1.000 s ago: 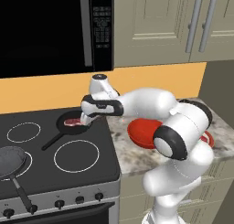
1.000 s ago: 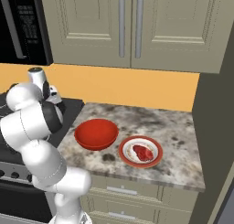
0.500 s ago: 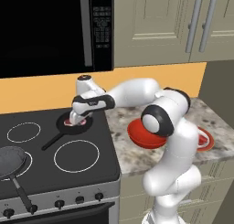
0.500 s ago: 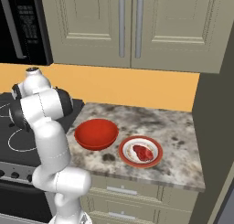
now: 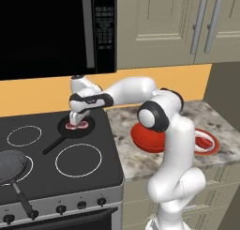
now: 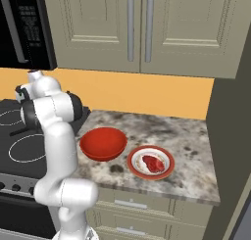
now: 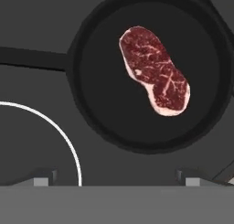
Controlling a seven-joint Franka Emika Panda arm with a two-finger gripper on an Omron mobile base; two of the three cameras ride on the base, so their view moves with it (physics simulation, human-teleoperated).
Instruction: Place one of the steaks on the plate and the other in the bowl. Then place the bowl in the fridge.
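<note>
Steak (image 7: 155,71) up and right of middle in hand view, flat in black pan (image 7: 100,122), long way slanting upper left to lower right. Claw (image 7: 116,178) wide open, empty, above it.

No writing can be read anywhere. The microwave's control panel (image 5: 104,18) carries rows of small pale marks, and its top has a light display strip, but all are too small and blurred to make out in either base view. The stove knobs (image 5: 61,209) bear no legible marks.
</note>
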